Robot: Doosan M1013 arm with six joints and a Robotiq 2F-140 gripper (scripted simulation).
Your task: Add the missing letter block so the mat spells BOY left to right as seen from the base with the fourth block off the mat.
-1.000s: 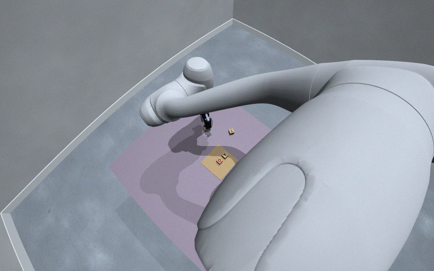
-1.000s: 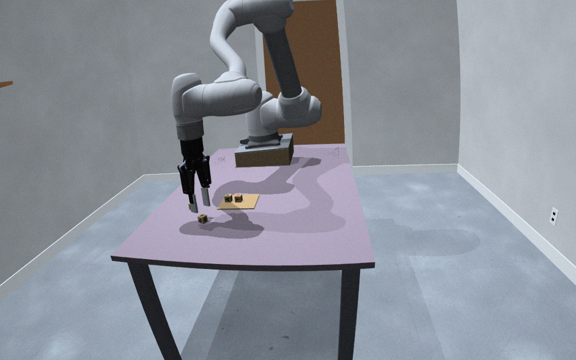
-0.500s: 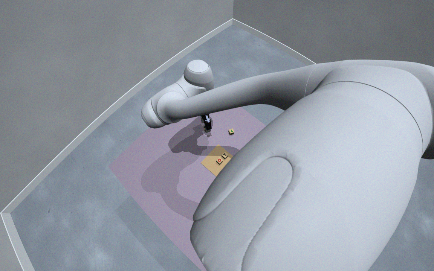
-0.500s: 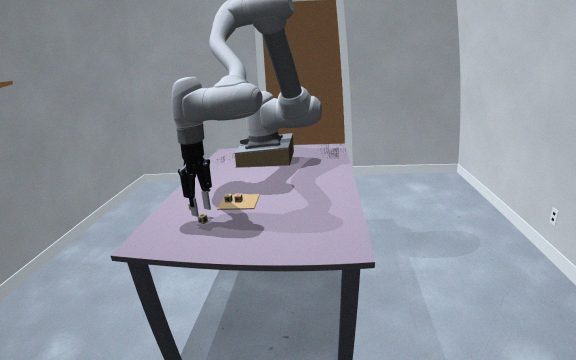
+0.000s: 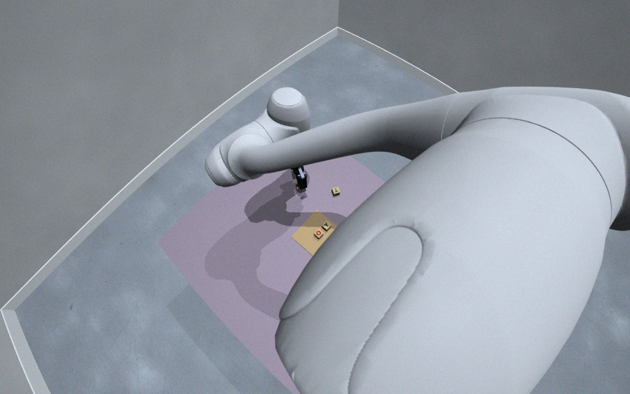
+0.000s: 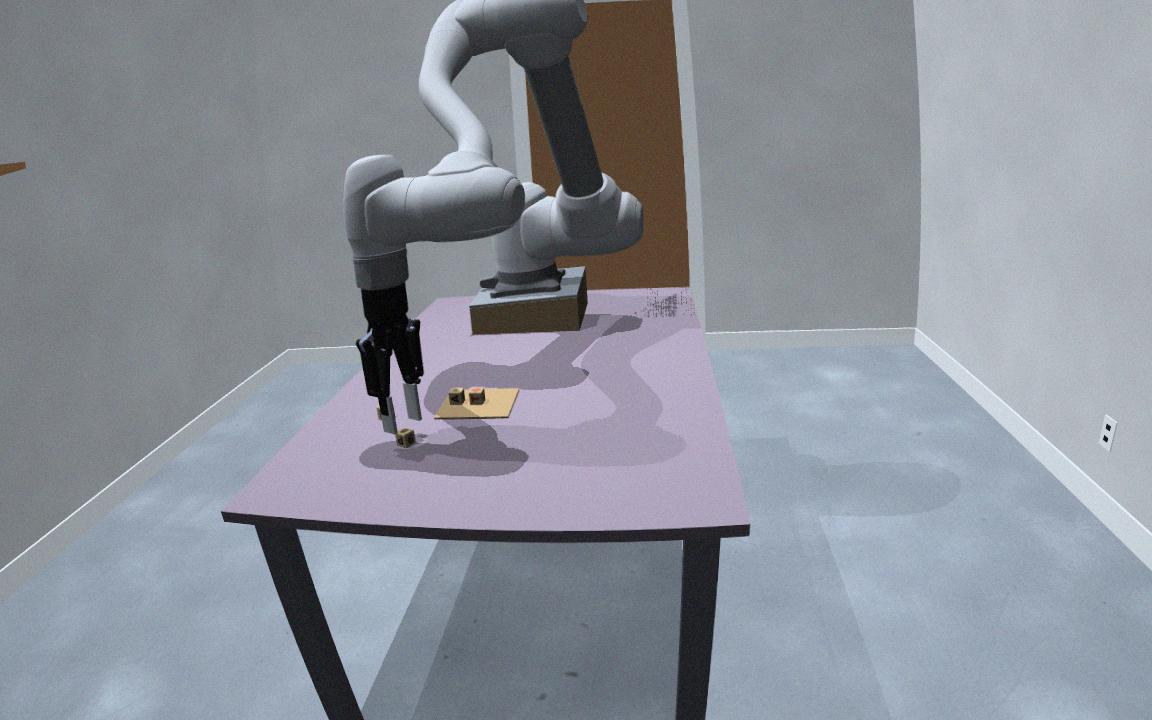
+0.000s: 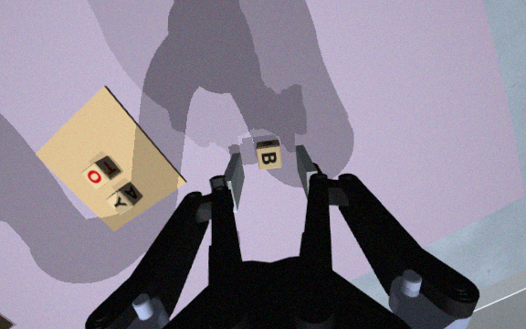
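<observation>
The B block (image 7: 268, 155) lies on the purple table off the mat, letter on top; it also shows in the exterior view (image 6: 405, 437). My gripper (image 7: 268, 162) hangs straight over it, open, one finger on each side, with gaps to the block. In the exterior view the gripper's fingertips (image 6: 401, 416) are a little above the block. The tan mat (image 7: 108, 160) holds the O block (image 7: 96, 175) and the Y block (image 7: 120, 201) side by side. In the top view the mat (image 5: 315, 231) lies near the middle of the table, and the gripper (image 5: 301, 193) hides the B block.
A fourth block with a green T (image 5: 336, 191) lies on the table off the mat, to the right of the gripper in the top view. The arm's base block (image 6: 528, 308) stands at the table's far end. The table's edge runs near the gripper in the wrist view.
</observation>
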